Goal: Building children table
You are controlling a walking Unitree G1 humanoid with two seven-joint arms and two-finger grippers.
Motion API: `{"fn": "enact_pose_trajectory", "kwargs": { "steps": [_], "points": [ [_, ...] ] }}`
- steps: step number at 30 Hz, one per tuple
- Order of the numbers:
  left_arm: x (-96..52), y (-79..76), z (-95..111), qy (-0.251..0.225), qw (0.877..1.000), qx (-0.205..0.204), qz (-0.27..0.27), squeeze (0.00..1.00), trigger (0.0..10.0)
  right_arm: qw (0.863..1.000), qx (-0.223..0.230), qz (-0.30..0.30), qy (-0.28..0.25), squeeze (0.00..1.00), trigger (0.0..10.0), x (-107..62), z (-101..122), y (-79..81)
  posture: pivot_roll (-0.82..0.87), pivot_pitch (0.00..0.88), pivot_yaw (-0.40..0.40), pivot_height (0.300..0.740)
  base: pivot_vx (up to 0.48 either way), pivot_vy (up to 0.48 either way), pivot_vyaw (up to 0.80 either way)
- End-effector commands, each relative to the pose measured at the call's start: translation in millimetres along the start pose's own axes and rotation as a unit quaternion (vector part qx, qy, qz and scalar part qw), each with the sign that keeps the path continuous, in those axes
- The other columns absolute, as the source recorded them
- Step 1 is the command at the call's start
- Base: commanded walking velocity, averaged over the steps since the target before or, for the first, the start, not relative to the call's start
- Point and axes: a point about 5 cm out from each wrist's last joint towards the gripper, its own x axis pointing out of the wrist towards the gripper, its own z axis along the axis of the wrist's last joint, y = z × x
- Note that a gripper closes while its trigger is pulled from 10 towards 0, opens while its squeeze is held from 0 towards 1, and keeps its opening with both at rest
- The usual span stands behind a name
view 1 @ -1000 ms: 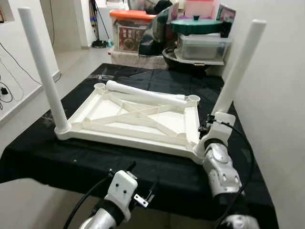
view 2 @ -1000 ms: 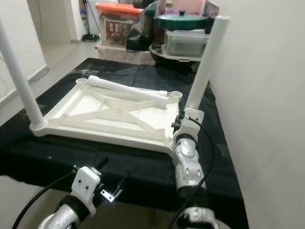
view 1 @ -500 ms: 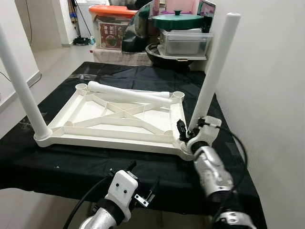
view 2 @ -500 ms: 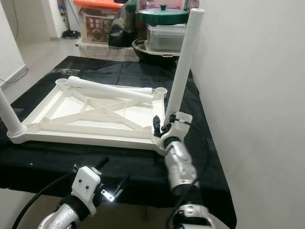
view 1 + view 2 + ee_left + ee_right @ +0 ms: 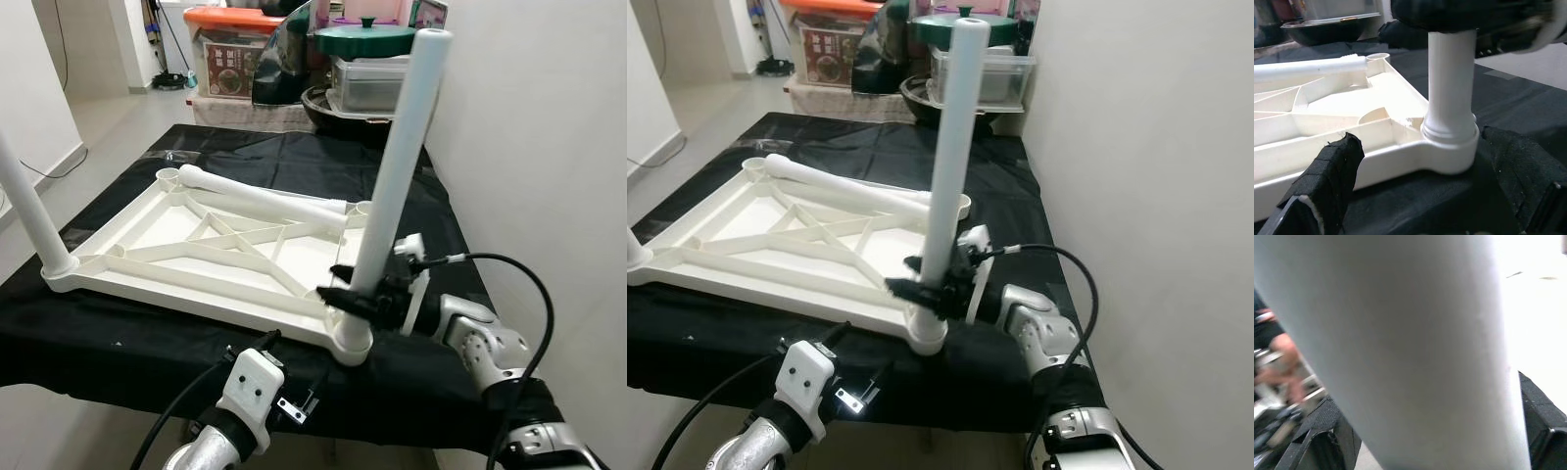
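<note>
A white table top (image 5: 176, 259) lies upside down on the black-covered table (image 5: 118, 338). Two white legs stand in its near corner sockets, the left leg (image 5: 27, 211) and the right leg (image 5: 397, 166). A loose leg (image 5: 260, 196) lies across the far side, between the two far sockets. My right gripper (image 5: 359, 297) reaches in from the right and is shut on the right leg just above its socket (image 5: 1447, 152). In the right wrist view that leg (image 5: 1415, 347) sits between the fingers. My left gripper (image 5: 1422, 147) is open, low at the table's front edge, facing that socket.
A white wall (image 5: 549, 147) runs close along the right side of the table. Beyond the far end stand storage boxes (image 5: 235, 59), a green-lidded pot (image 5: 370, 41) and a clear tub (image 5: 367, 83). Open floor (image 5: 108, 113) lies to the left.
My right arm has swung round to the right of the near-right leg and its fingers have shut on it. The table top has turned, its near-right corner now nearer the front edge. The camera shifted.
</note>
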Motion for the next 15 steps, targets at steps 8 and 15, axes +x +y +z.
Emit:
{"fn": "enact_pose_trajectory", "kwargs": {
  "steps": [8,15],
  "points": [
    [-0.8,0.1,-3.5,0.009,1.0,-0.007,0.001,0.0,10.0,0.999,-0.025,0.018,0.011,0.0,0.0,25.8,-4.5,4.8,0.12,0.0,-0.077,0.74,0.0,0.0,0.0],
    [-0.8,-0.3,-4.1,0.01,1.0,-0.009,0.002,0.0,10.0,0.963,-0.035,-0.265,-0.044,0.0,0.0,21.2,-0.1,-34.0,0.11,0.0,-0.08,0.74,0.0,0.0,0.0]
  ]
}}
